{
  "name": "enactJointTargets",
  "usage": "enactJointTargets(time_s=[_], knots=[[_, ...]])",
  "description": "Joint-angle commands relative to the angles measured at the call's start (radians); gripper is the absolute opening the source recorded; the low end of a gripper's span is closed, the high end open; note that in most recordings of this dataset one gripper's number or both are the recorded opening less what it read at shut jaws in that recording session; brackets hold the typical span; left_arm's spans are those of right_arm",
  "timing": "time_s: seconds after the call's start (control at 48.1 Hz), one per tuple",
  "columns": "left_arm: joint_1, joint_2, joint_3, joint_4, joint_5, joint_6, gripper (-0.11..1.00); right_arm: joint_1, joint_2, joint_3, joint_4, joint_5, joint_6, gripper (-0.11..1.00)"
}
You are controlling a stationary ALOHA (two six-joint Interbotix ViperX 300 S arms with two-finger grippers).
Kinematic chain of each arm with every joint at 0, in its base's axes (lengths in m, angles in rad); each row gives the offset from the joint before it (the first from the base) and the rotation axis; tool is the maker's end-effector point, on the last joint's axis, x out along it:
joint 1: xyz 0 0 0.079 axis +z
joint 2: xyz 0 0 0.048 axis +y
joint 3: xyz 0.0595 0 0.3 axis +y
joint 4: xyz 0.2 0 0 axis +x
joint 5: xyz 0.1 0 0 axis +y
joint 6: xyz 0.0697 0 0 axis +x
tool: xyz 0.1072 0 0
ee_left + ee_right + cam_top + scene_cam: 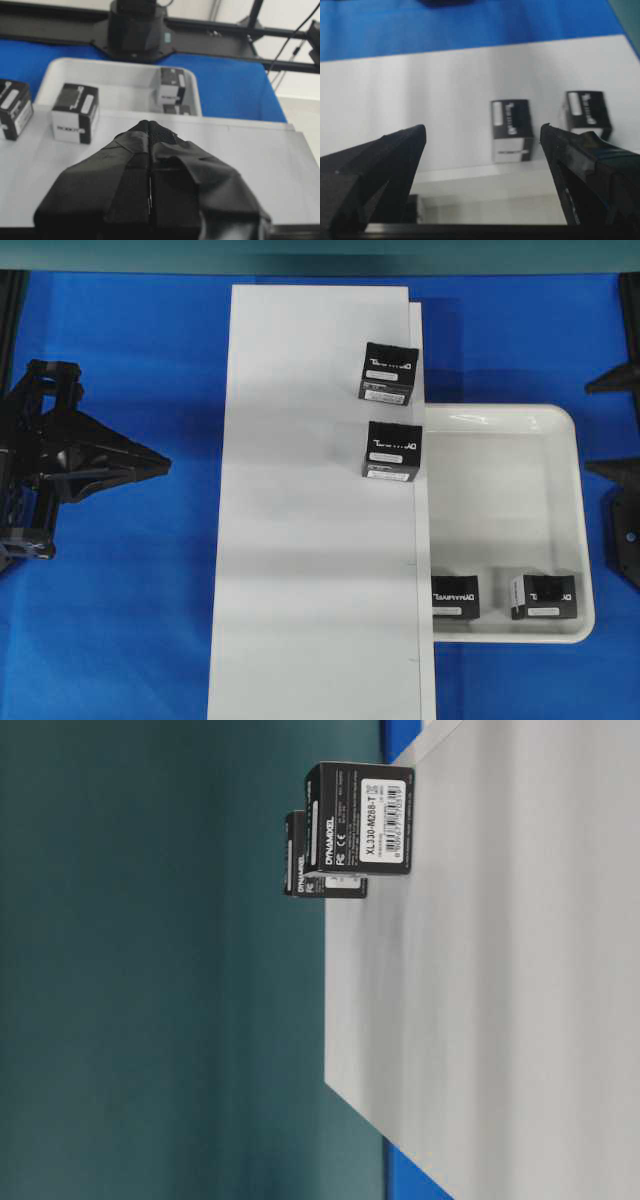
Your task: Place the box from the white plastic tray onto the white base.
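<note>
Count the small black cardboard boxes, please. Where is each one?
4: two stand on the long flat white board, and two sit inside the glossy white plastic tray. None seems hidden.

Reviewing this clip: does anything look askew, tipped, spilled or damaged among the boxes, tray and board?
Nothing stands out. Two boxes sit upright on the white base near its tray-side edge, and two more stand in the white plastic tray along its near wall. No spills or visible damage.

Glossy white plastic tray (560, 420) catches the light; beside it the white base (310, 540) looks flat matt, its black boxes (392, 450) smooth printed card.
</note>
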Motion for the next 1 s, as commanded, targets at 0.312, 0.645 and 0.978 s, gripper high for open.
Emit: enactJointTargets(time_s=[0.312,0.645,0.978], knots=[[-0.009,-0.006,-0.023,0.003,-0.008,0.000,-0.07,0.055,-0.037,0.040,0.009,-0.107,-0.006,0.98],[-0.017,-0.025,-0.018,0.003,-0.041,0.002,-0.07,0.055,-0.077,0.055,0.009,-0.183,-0.005,0.98],[-0.020,-0.064,-0.003,0.003,-0.046,0.002,-0.07,0.057,-0.086,0.087,0.009,-0.270,-0.012,0.98]])
